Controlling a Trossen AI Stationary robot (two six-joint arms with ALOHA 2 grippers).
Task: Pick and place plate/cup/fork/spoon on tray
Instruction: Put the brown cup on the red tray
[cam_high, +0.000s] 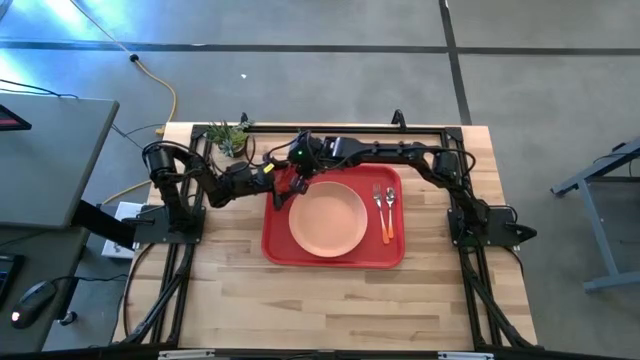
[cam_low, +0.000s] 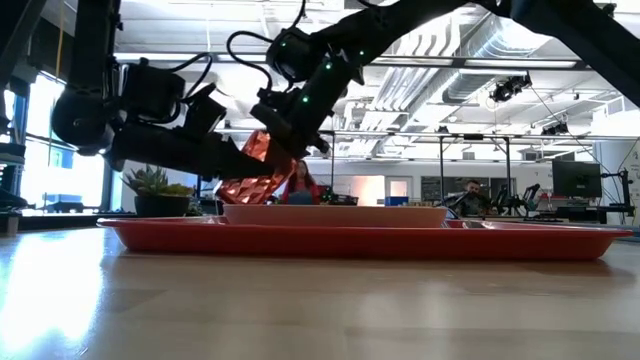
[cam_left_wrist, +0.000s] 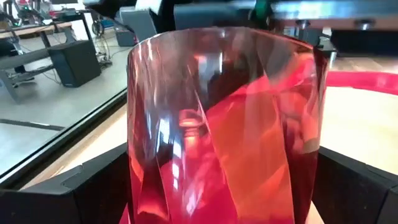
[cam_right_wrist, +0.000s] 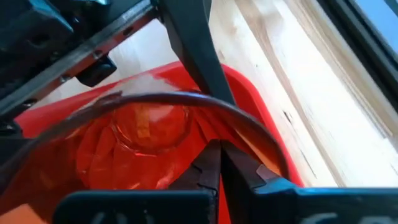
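Seen from above, a wooden table holds a red tray (cam_high: 275, 245) at the frame's centre. A peach plate (cam_high: 328, 218) lies on the tray, and to its right the fork (cam_high: 378, 203) and spoon (cam_high: 390, 204) lie side by side, orange handles toward the bottom of the frame. Three of the four items look placed, so only the cup (cam_low: 252, 172) seems left. Both arms meet over the tray's upper left corner. The left gripper (cam_high: 272, 180) reaches in from the left and clasps the cup between its fingers; in the low view the cup hangs tilted just above the tray. The right gripper (cam_high: 300, 172) reaches in from the right, right beside the cup, with its fingers closed at the cup's open mouth. A small plant (cam_high: 231, 136) stands beyond the tray, upper left.
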